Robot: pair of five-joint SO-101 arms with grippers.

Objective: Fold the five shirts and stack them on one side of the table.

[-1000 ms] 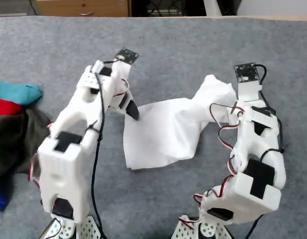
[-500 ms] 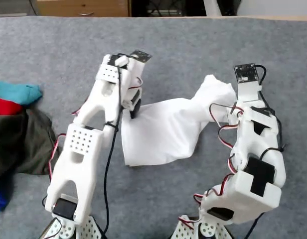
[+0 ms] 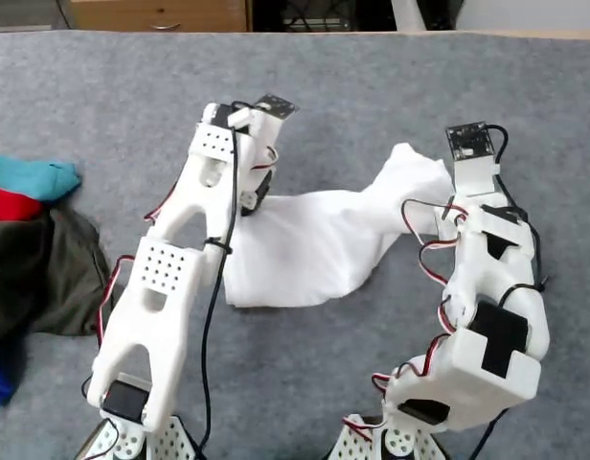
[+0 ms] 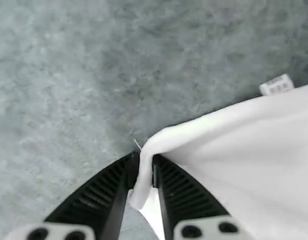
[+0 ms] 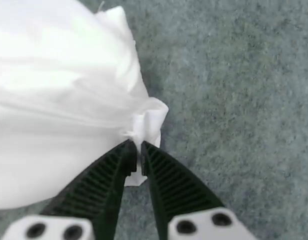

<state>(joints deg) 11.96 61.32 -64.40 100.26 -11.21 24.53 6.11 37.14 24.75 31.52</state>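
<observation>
1. Position: white shirt [image 3: 314, 249] lies on the grey desk [image 3: 400, 86], stretched between the two grippers with one end held in each.
2. Left gripper [image 4: 143, 162]: the jaws are closed to a narrow slit on a folded edge of the shirt. The cloth runs from its tips toward the right gripper.
3. Right gripper [image 5: 135, 150]: the jaws are pinched onto a bunched corner. The bulk of the shirt billows just beside its tips, on the side facing the left gripper.
4. Handling: expect thin, light, limp cloth. It will probably sag, drag on the felt-like desk surface and crease rather than hold a shape. A pinch on a single layer may slip, so take hold at hems or doubled edges.
5. Edges: the end at the right gripper is raised and twisted. The end at the left gripper lies flatter.
6. Room: open desk lies beyond both grippers' tips. A pile of coloured shirts [image 3: 32, 240] lies well apart from the left gripper, on its outer side, so route sweeps away from it.
</observation>
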